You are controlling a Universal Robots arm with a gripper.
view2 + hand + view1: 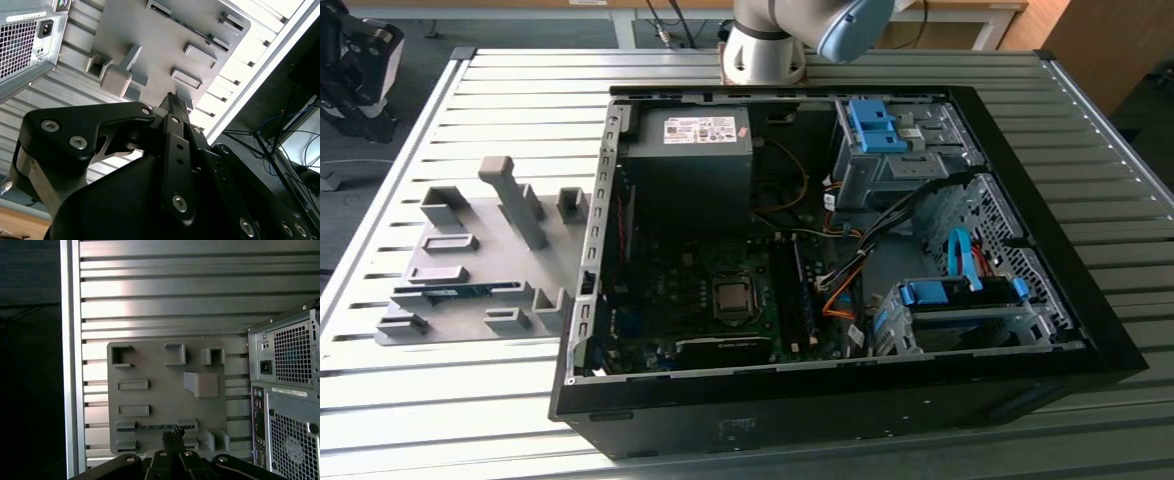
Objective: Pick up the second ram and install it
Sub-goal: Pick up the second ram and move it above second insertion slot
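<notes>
The second ram (440, 292) lies in the grey holder (487, 265) on the table (480, 400), its long axis along the slats, one end toward the computer case (854, 420). Upright blocks (520, 200) stand nearby. The gripper (173, 434) is pressed together and empty.

The second ram (444, 292) in the holder tray (480, 265) — exterior view's left of the computer case (854, 405)

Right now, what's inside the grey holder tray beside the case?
One blue ram stick stands on edge in slots of the tray; the other pockets look bare. In the first wrist view the hand covers a bit of the stick.
</notes>
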